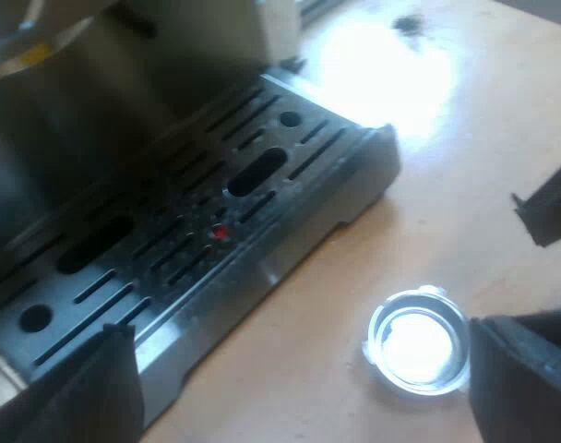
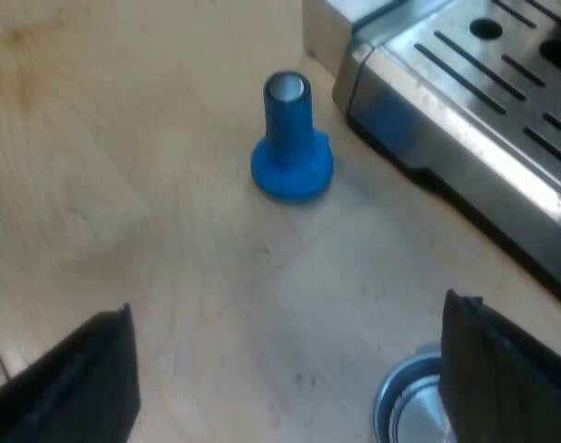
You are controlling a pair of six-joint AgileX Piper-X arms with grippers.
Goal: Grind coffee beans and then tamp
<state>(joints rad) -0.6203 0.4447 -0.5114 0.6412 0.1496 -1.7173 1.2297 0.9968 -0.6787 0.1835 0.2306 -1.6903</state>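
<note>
Left claw [image 1: 299, 325]: released, its two black fingers [image 1: 77, 392] spread wide with nothing between them. It hangs over the outer edge of the tray and the bench beside that edge.
Right claw [image 2: 288, 305]: released too, fingers [image 2: 68, 378] far apart and gripping nothing. It hangs over bare bench.
Tamper [image 2: 291, 143]: blue, standing upright on its wide base on the bench. It is ahead of the right claw and well apart from both fingers. It is near the machine's corner and does not touch it.
Portafilter [image 1: 418, 341]: metal and round, lying on the bench, just beside one finger of the left claw and apart from the tray. Glare fills it, so I cannot tell what it holds. A round rim close to one finger of the right claw looks like the same portafilter.
Machine [image 1: 87, 83]: its front rises ahead of the left claw, beyond the tray.
Tray [image 1: 262, 277]: slotted metal, reaching from the machine toward the left claw. One corner of it lies ahead of the right claw, past the tamper.
Red dot [image 1: 220, 232]: on the tray's grid, ahead of the left claw.
Bench [image 2: 124, 157]: pale wood under both claws, with a dark smudge [image 1: 410, 23] far ahead of the left claw.
</note>
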